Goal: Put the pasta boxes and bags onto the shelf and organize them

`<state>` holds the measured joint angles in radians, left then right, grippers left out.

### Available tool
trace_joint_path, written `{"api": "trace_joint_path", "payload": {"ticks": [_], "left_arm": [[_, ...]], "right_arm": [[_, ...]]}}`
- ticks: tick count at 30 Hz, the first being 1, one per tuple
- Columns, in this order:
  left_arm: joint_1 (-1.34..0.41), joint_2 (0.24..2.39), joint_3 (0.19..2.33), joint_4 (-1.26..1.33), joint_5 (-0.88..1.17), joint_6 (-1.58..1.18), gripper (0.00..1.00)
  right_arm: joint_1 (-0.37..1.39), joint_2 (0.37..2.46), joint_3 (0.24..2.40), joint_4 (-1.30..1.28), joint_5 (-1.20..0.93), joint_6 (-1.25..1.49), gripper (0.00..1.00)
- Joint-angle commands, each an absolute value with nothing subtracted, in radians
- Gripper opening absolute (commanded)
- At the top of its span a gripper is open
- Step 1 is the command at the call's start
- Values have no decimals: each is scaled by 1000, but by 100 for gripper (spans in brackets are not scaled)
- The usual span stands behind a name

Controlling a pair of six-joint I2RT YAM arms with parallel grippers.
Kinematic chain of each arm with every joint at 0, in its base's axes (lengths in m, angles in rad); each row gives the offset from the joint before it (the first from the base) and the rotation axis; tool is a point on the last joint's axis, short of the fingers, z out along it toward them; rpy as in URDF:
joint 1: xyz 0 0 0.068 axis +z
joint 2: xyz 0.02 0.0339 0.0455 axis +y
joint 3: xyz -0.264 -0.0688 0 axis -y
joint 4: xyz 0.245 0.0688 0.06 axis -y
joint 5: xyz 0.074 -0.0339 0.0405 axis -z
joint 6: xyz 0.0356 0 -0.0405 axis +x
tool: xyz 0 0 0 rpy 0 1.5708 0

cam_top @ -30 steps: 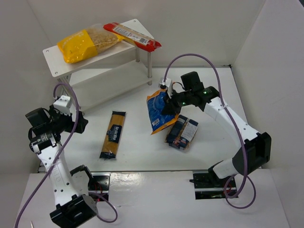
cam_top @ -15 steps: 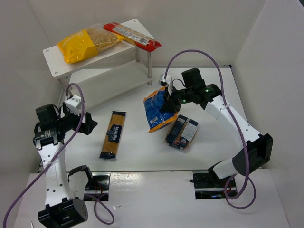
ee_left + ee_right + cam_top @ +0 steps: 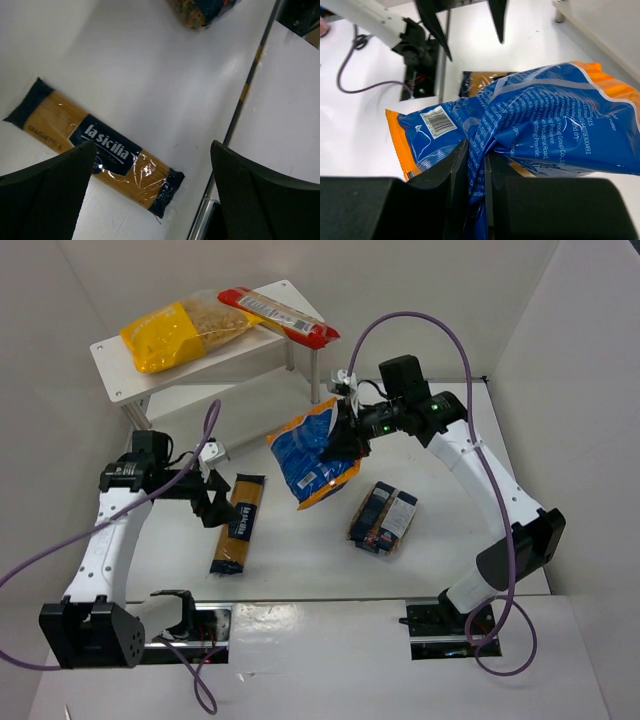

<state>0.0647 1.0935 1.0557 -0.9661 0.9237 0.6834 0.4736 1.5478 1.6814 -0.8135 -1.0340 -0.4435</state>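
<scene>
My right gripper point(image 3: 343, 435) is shut on the crinkly blue-and-orange bag point(image 3: 313, 452) and holds it in the air in front of the white shelf point(image 3: 118, 368); the pinched fold shows in the right wrist view point(image 3: 535, 130). My left gripper point(image 3: 213, 502) is open and empty, just left of the spaghetti pack point(image 3: 238, 523), which lies flat on the table and shows below the spread jaws point(image 3: 95, 155). The dark blue box point(image 3: 384, 517) lies on the table at right. The yellow clear bag point(image 3: 185, 332) and long red pack point(image 3: 280, 316) lie on the shelf's top board.
The shelf's lower board point(image 3: 235, 405) is bare. White walls enclose the table on the left, back and right. A metal rail point(image 3: 240, 100) runs along the near table edge. Purple cables loop off both arms.
My right gripper has lifted the blue-and-orange bag and carried it left toward the shelf. My left arm has swung right toward the spaghetti pack.
</scene>
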Motion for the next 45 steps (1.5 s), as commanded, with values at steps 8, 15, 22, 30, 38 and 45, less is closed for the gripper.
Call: {"api": "trace_joint_path", "payload": {"ticks": [8, 15, 22, 30, 38, 45], "left_arm": [[143, 976, 1060, -910, 907, 590, 100], [250, 727, 974, -747, 663, 353, 100], [328, 695, 953, -709, 586, 308, 100], [348, 675, 942, -675, 517, 264, 100], [380, 641, 940, -643, 298, 186, 100], [425, 623, 950, -623, 183, 124, 100]], "right_arm": [[730, 1568, 1733, -719, -645, -503, 0], [857, 1652, 1752, -628, -173, -537, 0], [1046, 1727, 1718, -494, 358, -656, 0], [1091, 1763, 1663, -299, 627, -782, 0], [1081, 1772, 1473, -39, 778, -959, 0], [1063, 1810, 1410, 248, 853, -1175, 0]]}}
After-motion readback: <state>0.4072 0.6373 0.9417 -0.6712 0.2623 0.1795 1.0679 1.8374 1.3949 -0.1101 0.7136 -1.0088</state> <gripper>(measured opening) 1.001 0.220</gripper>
